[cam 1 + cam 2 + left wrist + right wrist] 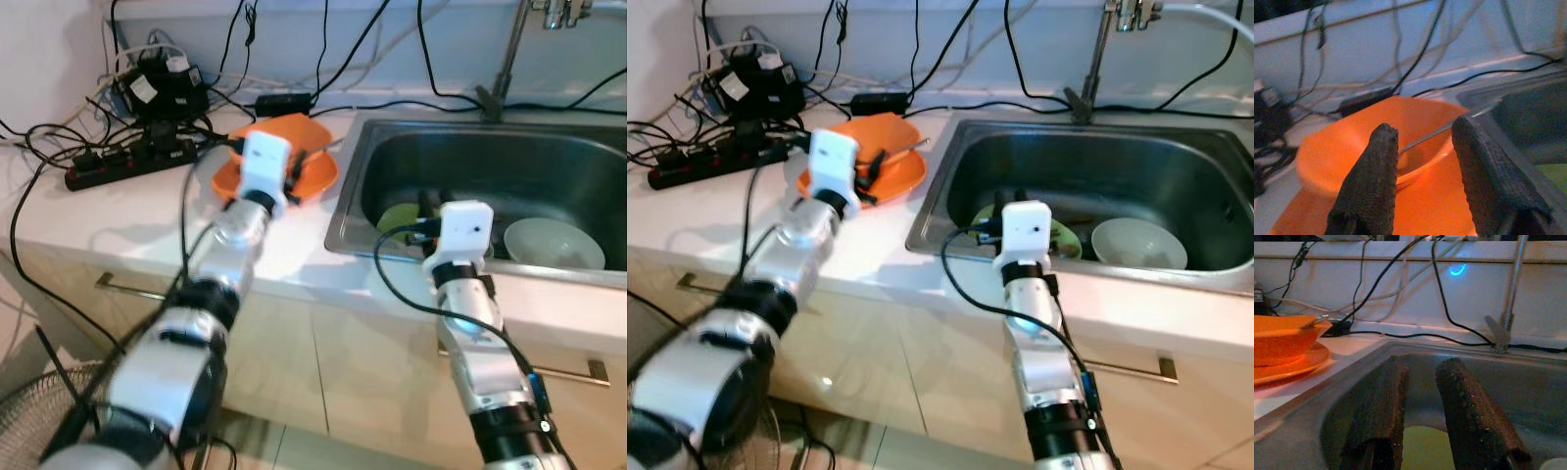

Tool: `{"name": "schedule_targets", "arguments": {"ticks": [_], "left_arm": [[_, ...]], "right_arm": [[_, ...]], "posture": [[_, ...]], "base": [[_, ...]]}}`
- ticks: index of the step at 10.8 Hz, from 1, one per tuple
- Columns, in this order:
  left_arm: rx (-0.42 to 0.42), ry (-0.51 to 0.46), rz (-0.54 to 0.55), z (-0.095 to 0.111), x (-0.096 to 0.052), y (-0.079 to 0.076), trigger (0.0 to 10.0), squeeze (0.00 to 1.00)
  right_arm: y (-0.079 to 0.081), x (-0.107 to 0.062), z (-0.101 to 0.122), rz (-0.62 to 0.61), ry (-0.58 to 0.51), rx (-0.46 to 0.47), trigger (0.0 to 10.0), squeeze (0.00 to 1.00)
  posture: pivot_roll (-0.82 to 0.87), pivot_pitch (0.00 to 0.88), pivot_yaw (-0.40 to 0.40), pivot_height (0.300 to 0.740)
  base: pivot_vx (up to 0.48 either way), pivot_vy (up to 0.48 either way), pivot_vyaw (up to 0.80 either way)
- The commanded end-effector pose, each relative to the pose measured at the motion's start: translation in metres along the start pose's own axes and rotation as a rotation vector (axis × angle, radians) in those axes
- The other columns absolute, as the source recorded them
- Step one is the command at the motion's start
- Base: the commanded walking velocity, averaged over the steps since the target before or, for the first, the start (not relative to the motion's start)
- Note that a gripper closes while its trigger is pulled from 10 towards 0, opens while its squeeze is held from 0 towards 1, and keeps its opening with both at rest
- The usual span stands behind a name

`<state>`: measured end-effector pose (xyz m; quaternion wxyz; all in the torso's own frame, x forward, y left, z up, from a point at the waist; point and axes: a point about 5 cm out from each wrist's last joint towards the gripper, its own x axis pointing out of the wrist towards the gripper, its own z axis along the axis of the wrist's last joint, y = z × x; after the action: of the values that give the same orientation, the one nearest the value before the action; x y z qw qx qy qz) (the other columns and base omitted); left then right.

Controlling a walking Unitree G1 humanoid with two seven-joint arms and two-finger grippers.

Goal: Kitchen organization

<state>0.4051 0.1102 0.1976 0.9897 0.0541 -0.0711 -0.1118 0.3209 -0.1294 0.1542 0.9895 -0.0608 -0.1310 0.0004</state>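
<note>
An orange bowl (pixel 292 131) rests on an orange plate (pixel 319 182) on the white counter, just left of the sink. A metal spoon (pixel 1426 138) leans inside the bowl. My left gripper (pixel 1422 133) hovers open over the near part of the plate, pointing at the bowl, with nothing between its fingers. My right gripper (pixel 1422 366) reaches over the sink's front edge, fingers a little apart and empty. Below it in the basin lies a green plate (pixel 396 217). A white bowl (pixel 554 245) sits to the right of that.
The steel sink (pixel 345 210) takes up the right half of the counter, with a faucet (pixel 505 59) at its back. A black power strip (pixel 127 162), adapters and several tangled cables crowd the back left counter. Cabinet fronts with handles lie below.
</note>
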Motion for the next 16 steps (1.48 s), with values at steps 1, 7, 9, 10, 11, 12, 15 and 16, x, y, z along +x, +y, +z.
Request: {"name": "schedule_targets", "arguments": {"ticks": [1, 7, 9, 10, 11, 12, 15, 16], "left_arm": [[-0.034, 0.020, 0.050, 0.002, 0.002, 0.011, 10.0, 0.00], [-0.287, 0.134, 0.050, -0.012, 0.002, 0.016, 10.0, 0.00], [-0.321, 0.141, 0.095, -0.013, 0.000, 0.026, 10.0, 0.00], [-0.333, 0.140, 0.140, -0.012, -0.001, 0.036, 10.0, 0.00], [-0.341, 0.143, 0.170, -0.013, -0.002, 0.042, 10.0, 0.00], [-0.342, 0.152, 0.199, -0.014, -0.004, 0.049, 10.0, 0.00], [-0.072, 0.162, 0.078, -0.014, -0.002, 0.031, 10.0, 0.00], [-0.039, 0.124, 0.038, -0.008, 0.001, 0.022, 10.0, 0.00]], "right_arm": [[0.006, 0.001, 0.002, 0.014, -0.003, -0.001, 10.0, 0.00], [0.002, 0.002, 0.004, -0.001, -0.003, -0.010, 10.0, 0.00], [0.002, 0.002, 0.004, 0.000, 0.000, -0.013, 10.0, 0.00], [0.001, 0.002, 0.004, -0.001, 0.002, -0.015, 10.0, 0.00], [0.001, 0.002, 0.004, -0.001, 0.003, -0.017, 10.0, 0.00], [0.000, 0.002, 0.003, -0.001, 0.005, -0.019, 10.0, 0.00], [0.002, -0.001, 0.002, -0.001, 0.014, -0.019, 10.0, 0.00], [0.003, -0.002, 0.001, 0.001, 0.017, -0.016, 10.0, 0.00]], "posture": [[-0.04, 0.000, 0.144, 0.740], [-0.06, 0.001, 0.140, 0.740], [-0.06, 0.001, 0.135, 0.740], [-0.06, 0.000, 0.132, 0.740], [-0.06, 0.001, 0.132, 0.740], [-0.06, 0.003, 0.131, 0.740], [-0.05, 0.017, 0.128, 0.740], [-0.04, 0.022, 0.129, 0.740]], "base": [[0.000, 0.000, 0.00], [0.000, 0.000, 0.00], [0.000, 0.000, 0.00], [0.000, 0.000, 0.00], [0.000, 0.000, 0.00], [0.000, 0.000, 0.00], [0.000, 0.000, 0.00], [0.000, 0.000, 0.00]]}}
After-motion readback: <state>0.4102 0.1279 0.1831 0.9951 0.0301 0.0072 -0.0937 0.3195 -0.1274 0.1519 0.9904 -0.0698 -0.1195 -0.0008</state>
